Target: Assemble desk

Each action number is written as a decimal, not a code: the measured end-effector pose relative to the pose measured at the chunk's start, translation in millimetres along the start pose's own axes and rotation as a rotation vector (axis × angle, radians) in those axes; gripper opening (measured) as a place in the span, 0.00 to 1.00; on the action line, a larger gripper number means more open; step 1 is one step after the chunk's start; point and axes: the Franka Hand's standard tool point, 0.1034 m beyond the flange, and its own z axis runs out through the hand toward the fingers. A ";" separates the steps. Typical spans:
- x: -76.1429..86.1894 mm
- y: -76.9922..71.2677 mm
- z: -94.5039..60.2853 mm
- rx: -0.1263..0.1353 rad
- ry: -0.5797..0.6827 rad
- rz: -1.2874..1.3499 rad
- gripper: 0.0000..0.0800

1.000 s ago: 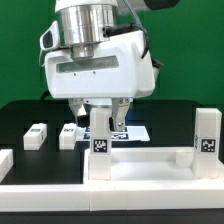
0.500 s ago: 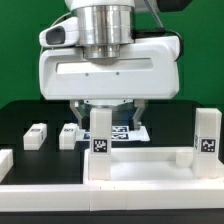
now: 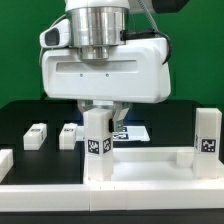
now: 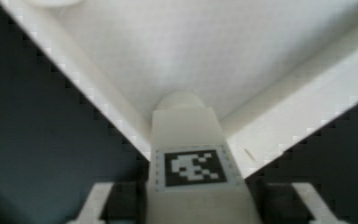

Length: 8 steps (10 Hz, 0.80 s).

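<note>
Since half a second ago the gripper has shifted a little toward the exterior view's right, and the leg post it carries now shows its tag turned and slightly lower. That leg post stands upright at the exterior view's left end of the desk slab, with its foot down against the white rim. Only the wrist view settles the grip: two fingers press on opposite sides of the post above its tag, so the gripper is closed on it. Beyond the post's foot, the slab's rims spread apart in a white V against the dark tabletop. The exterior view adds the surroundings. A second leg post stands upright at the slab's right end, well apart from the held one. Two loose posts lie on the black tabletop farther to the left, clear of the slab. The marker board lies at the far side, partly hidden by the held post and a gripper finger, while the gripper's broad white housing blocks much of the far scene.
</note>
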 end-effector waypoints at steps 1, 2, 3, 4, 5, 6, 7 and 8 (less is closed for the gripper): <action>-4.5 -2.7 0.3 -0.009 -0.012 0.192 0.36; -7.6 -6.5 0.2 -0.018 -0.021 0.363 0.36; -6.8 -10.3 0.2 -0.015 -0.022 0.528 0.36; -3.5 -13.4 0.4 0.007 -0.014 0.722 0.36; -1.8 -13.5 1.3 0.032 -0.018 0.836 0.36; -1.1 -13.7 1.8 0.045 -0.016 0.920 0.36; -1.2 -14.3 1.7 0.046 -0.016 0.954 0.36; -1.2 -14.2 1.7 0.046 -0.016 0.932 0.43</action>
